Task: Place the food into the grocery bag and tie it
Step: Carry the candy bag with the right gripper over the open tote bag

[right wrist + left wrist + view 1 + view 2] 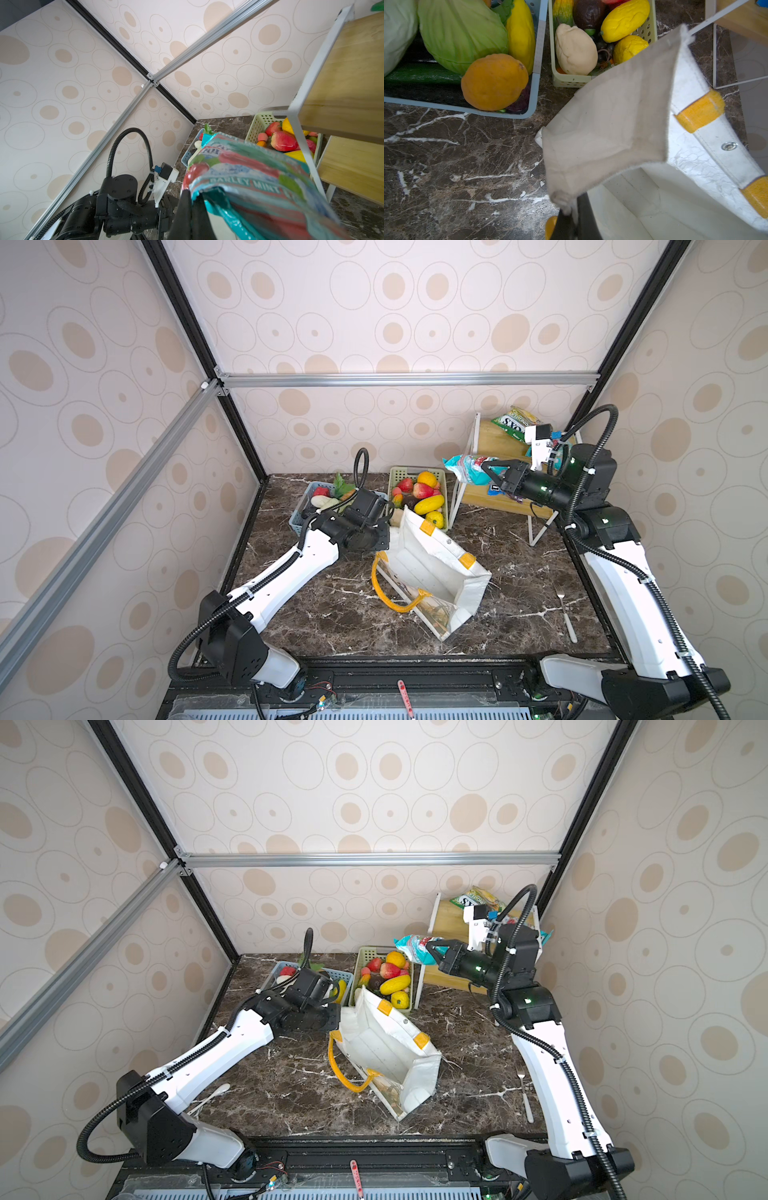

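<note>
While the bag's mouth is pinned open, the step in hand appears to be carrying one snack packet across to it.

Far left: blue basket [517, 113] with the cabbage [463, 35] and an orange [494, 82] inside.

Left gripper [574, 214]: jaws pinched fully together on a corner of the grocery bag [436, 556] rim, lifting that side panel. The bag stands mid-table just beside both baskets, mouth open. I can see nothing inside it.

Behind the bag: green basket [571, 82], full of fruit.

Right of that: right gripper [486, 468] is clamped on one edge of the teal packet [467, 468], held in the air beside the shelf [498, 439], well apart from the bag. The packet droops from the jaws.

A green packet [515, 423] lies on the shelf top and a fork [567, 612] on the table at right.

Notes on technique:
- Swing the packet clear of the shelf's white frame and over the bag's mouth.
- Lower it inside the mouth before letting go, since a light, crinkly packet could catch on the rim.
- The left arm should hold the rim taut. If the pinch slips, the mouth likely collapses.
</note>
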